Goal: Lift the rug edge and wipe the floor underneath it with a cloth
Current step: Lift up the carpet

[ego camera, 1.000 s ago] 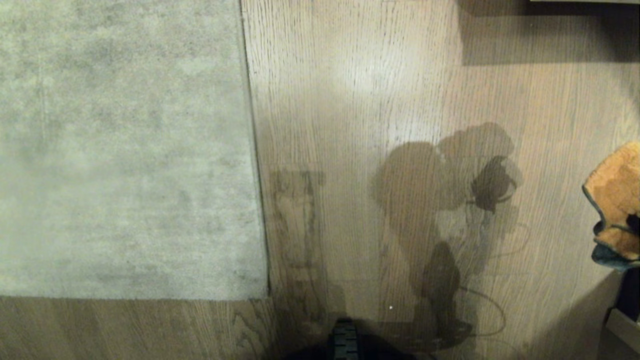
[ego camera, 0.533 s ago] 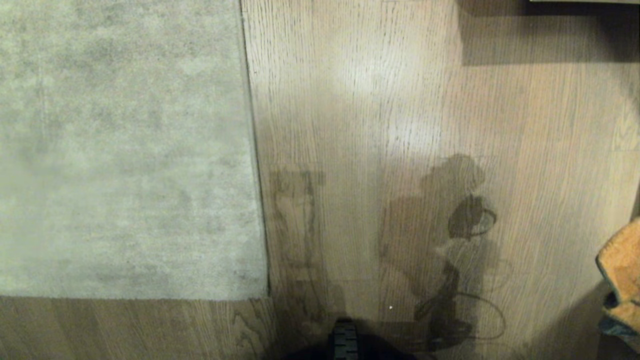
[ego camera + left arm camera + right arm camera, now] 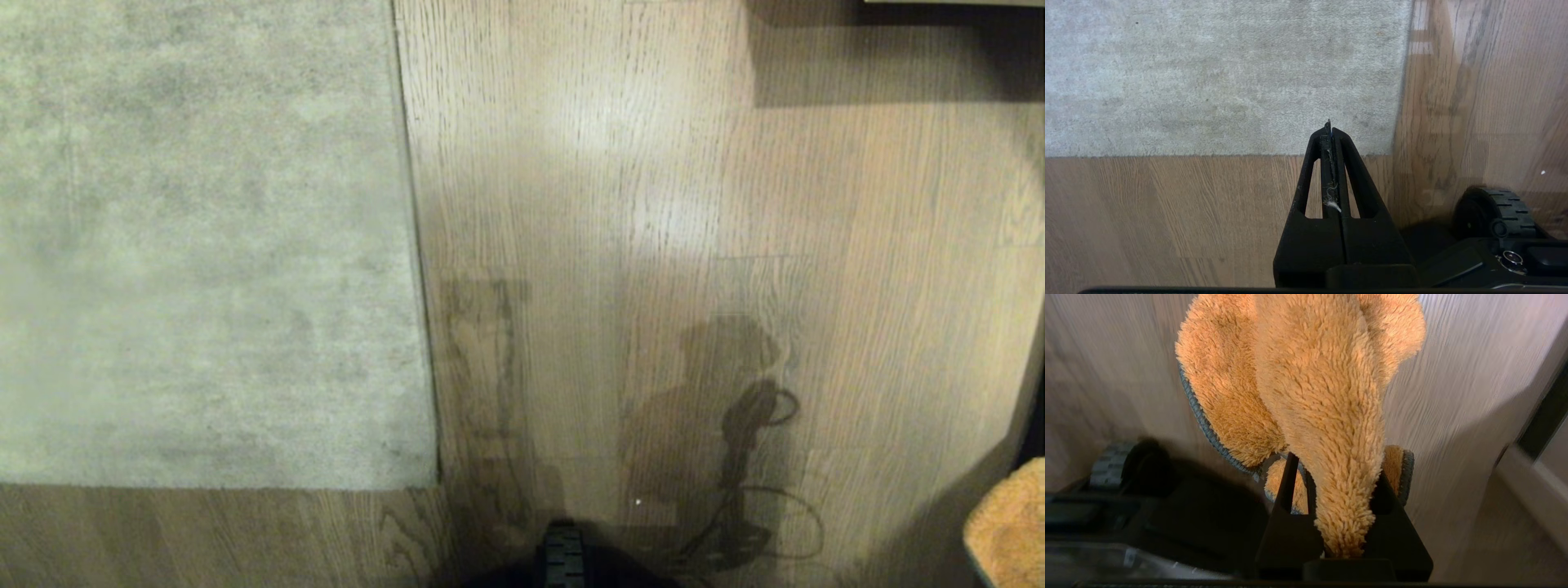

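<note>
The pale grey mottled rug (image 3: 204, 245) lies flat on the wood-grain floor (image 3: 612, 204). Its rug edge (image 3: 416, 245) runs straight down to a square corner (image 3: 435, 486). Only a piece of the fuzzy orange-tan cloth (image 3: 1008, 531) shows at the near right corner of the head view. In the right wrist view the cloth (image 3: 1310, 388) hangs bunched above the floor, with my right gripper (image 3: 1337, 465) shut on it. My left gripper (image 3: 1329, 128) is shut and empty, hanging above the floor just before the rug's near edge (image 3: 1220, 156), close to the corner (image 3: 1392, 153).
My base's black wheel (image 3: 563, 559) sits at the bottom centre, also seen as the wheel (image 3: 1498, 208) in the left wrist view. A dark shadow under a pale ledge (image 3: 955, 2) lies at the far right. A pale frame (image 3: 1527, 486) stands beside the right arm.
My right gripper has carried the cloth down toward the near right corner of the head view, and its shadow on the floor has followed. The left arm and the rug have stayed still.
</note>
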{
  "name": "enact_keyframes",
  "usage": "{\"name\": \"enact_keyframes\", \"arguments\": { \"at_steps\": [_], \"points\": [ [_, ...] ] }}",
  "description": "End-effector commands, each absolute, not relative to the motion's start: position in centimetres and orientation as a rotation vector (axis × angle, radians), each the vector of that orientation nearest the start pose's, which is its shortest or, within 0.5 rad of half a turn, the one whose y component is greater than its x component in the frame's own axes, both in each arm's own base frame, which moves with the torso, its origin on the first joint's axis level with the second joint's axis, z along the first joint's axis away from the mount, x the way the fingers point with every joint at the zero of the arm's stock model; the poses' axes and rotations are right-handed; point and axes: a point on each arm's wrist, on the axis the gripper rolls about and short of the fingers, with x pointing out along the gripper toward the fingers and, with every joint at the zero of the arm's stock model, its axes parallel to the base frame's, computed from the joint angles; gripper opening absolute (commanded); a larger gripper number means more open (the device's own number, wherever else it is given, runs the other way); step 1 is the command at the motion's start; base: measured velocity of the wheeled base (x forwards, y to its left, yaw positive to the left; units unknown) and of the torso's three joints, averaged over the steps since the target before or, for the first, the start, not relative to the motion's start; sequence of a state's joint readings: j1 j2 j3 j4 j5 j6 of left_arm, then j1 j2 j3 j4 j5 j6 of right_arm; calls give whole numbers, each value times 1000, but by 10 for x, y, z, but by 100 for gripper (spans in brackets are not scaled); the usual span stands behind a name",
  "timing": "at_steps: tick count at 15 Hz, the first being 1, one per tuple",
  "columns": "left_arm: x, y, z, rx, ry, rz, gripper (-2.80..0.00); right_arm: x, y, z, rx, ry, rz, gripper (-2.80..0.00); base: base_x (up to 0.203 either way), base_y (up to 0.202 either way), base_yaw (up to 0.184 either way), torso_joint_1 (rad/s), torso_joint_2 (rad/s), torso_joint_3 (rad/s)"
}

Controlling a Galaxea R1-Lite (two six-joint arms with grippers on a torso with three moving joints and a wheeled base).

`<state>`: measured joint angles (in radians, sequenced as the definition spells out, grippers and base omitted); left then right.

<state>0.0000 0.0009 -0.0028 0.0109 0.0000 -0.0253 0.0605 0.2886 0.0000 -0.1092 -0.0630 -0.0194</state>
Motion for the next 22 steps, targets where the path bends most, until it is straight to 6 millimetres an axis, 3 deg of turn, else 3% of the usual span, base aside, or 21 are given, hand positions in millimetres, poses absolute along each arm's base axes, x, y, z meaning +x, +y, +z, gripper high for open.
{"name": "enact_keyframes", "arguments": {
  "at_steps": [1,6,10,22],
  "points": [
    [-23,0,75,-26,9,0,-280,1,-1,87,-22,195,-1,-280,0,0,0,0,0,0],
    [-23,0,75,-26,11,0,-280,-8,-1,81,-7,166,-32,-280,0,0,0,0,0,0],
    [-23,0,75,-26,10,0,-280,-22,0,77,-3,-6,-5,-280,0,0,0,0,0,0],
    [-23,0,75,-26,11,0,-280,-23,-1,77,40,-13,-12,-280,0,0,0,0,0,0]
  ]
}}
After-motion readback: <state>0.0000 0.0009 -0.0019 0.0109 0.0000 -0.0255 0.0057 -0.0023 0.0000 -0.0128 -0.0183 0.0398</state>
